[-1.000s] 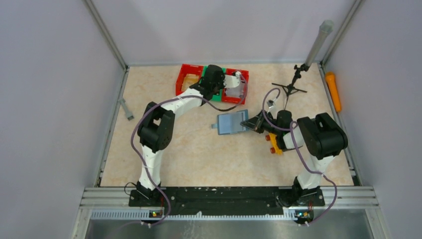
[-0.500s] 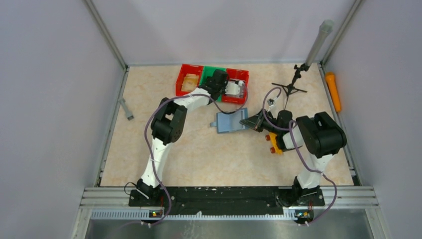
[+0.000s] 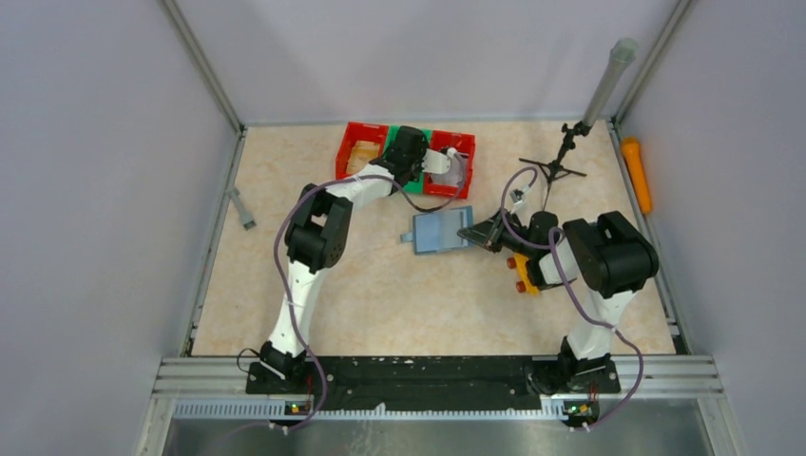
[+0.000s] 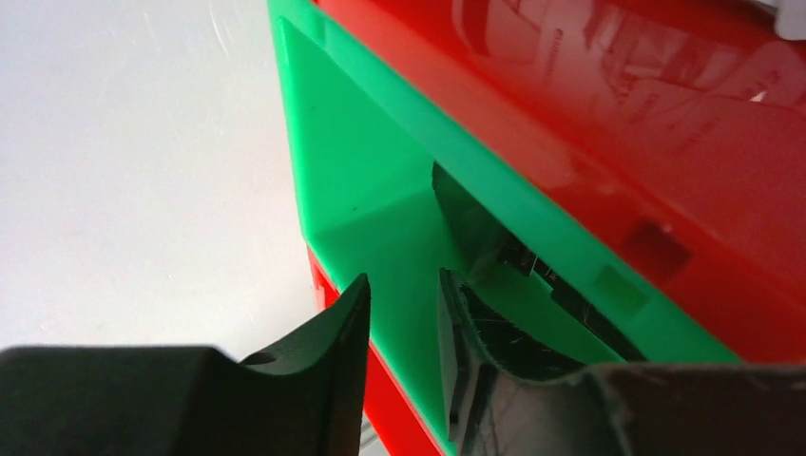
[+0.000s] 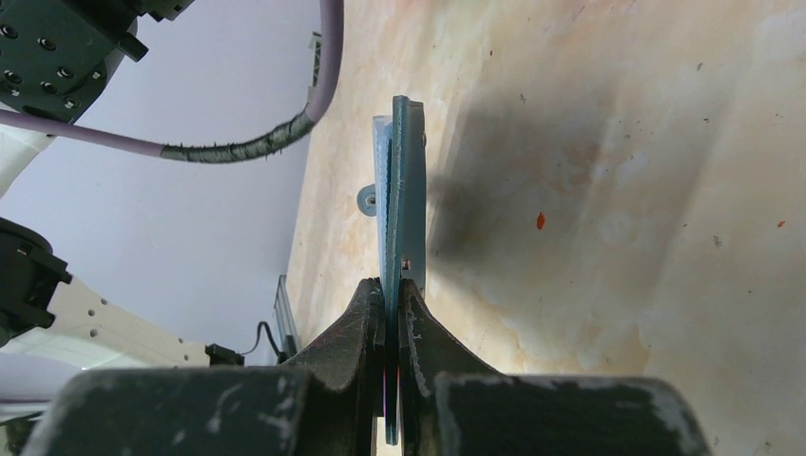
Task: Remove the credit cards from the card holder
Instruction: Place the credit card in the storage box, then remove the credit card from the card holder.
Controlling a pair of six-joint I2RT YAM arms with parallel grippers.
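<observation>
Card holder (image 3: 440,231): pinched by one edge between the pressed-together fingers of the right gripper (image 5: 392,290). Extends straight out past the fingertips, edge-on to the wrist view, and, judging by the shadow, is clear of the table (image 5: 618,190). Cards remaining inside: cannot tell.

Risk 1: slipping or pivoting in the narrow edge pinch. Likely cause: a pull on a card from the far side. Keep the pinch firm and pull along the line of the fingers, not across it.

Risk 2: catching the green bin (image 4: 380,190) wall on withdrawal. Left gripper (image 4: 399,290) fingers parted with nothing between them, tips over the bin opening. Dark flat piece, probably a credit card (image 4: 461,223), lying just beyond the right-hand finger. Lift straight up before swinging.

Clearances: red bin (image 4: 618,142) wall touching the green one, beyond the left fingertips. Open table below and ahead of the right fingertips. Yellow-orange toy block (image 3: 521,274) behind them, near the wrist.
</observation>
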